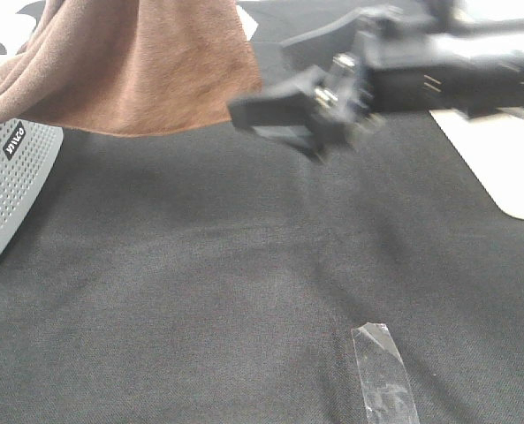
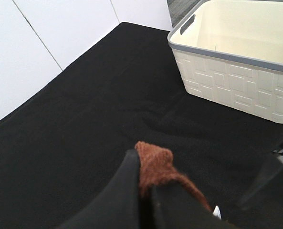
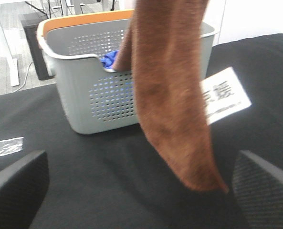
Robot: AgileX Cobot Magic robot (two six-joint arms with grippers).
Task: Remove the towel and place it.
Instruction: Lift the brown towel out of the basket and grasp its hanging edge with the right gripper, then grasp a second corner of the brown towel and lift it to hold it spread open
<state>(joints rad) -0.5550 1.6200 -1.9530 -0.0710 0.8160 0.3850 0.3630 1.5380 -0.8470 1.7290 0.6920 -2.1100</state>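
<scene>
Above the table (image 1: pixel 200 291) | left hand (image 2: pixel 145 191) pinching towel (image 1: pixel 147 71) | right hand (image 3: pixel 141 188) spread wide

We see the rust-brown towel (image 1: pixel 147 66) at eleven o'clock in the high view, hanging in soft folds, its lower end spreading into a broad edge.

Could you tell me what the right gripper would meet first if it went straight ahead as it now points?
Probably the hanging brown towel, dead ahead of the right gripper; the grey perforated basket stands behind it. Depth is hard to judge.
</scene>
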